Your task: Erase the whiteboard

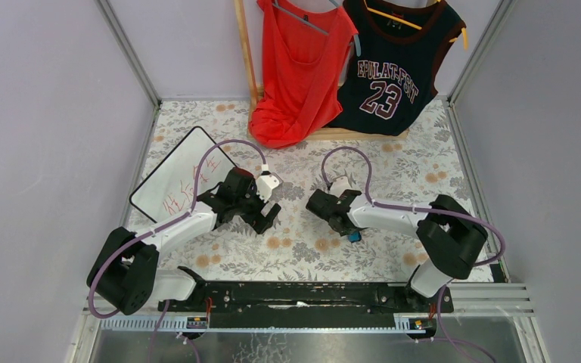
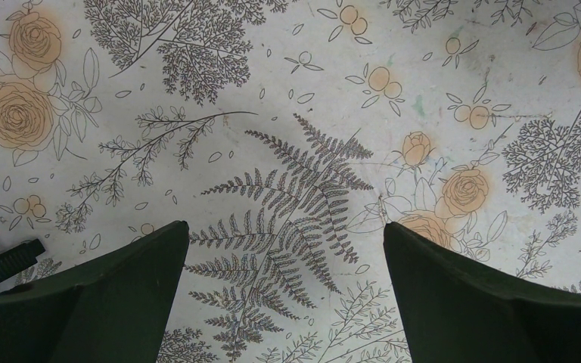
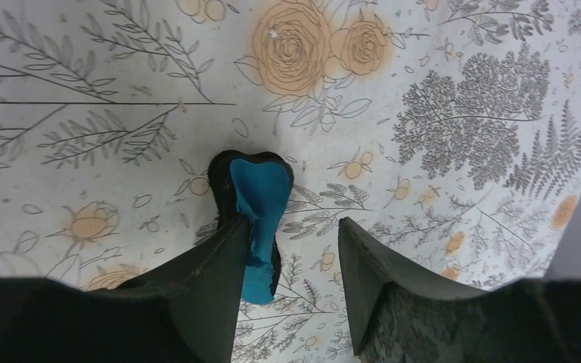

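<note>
The whiteboard point(image 1: 182, 177) lies tilted at the table's left, white with a thin black frame and red handwriting on it. My left gripper point(image 1: 266, 217) is to the right of the board, off its lower right corner. In the left wrist view it point(image 2: 286, 234) is open and empty over the bare floral cloth. My right gripper point(image 1: 346, 229) is near the table's middle. In the right wrist view it point(image 3: 293, 227) is open. A small blue object with a black underside point(image 3: 258, 208) lies on the cloth against the left finger point(image 3: 212, 280). It also shows in the top view point(image 1: 355, 237).
A floral tablecloth point(image 1: 393, 174) covers the table. A wooden rack point(image 1: 247, 53) at the back holds a red top point(image 1: 299, 68) and a dark number 23 jersey point(image 1: 393, 68). Grey walls close in both sides.
</note>
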Controlling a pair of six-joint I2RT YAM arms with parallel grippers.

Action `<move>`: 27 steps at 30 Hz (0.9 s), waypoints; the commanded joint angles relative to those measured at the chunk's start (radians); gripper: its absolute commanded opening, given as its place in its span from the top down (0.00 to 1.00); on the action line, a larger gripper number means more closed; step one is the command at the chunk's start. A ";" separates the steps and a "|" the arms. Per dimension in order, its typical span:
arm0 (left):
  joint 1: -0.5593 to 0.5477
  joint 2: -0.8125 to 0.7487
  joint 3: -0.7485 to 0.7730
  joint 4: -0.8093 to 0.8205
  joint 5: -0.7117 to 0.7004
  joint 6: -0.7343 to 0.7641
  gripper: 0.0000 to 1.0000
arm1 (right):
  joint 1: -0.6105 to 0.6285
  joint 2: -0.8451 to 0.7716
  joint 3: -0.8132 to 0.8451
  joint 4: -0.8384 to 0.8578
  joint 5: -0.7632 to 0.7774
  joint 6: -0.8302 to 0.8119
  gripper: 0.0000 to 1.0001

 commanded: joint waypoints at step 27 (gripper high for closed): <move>0.002 -0.013 0.004 -0.003 0.010 0.024 0.00 | 0.043 -0.056 0.013 0.146 -0.140 0.021 0.46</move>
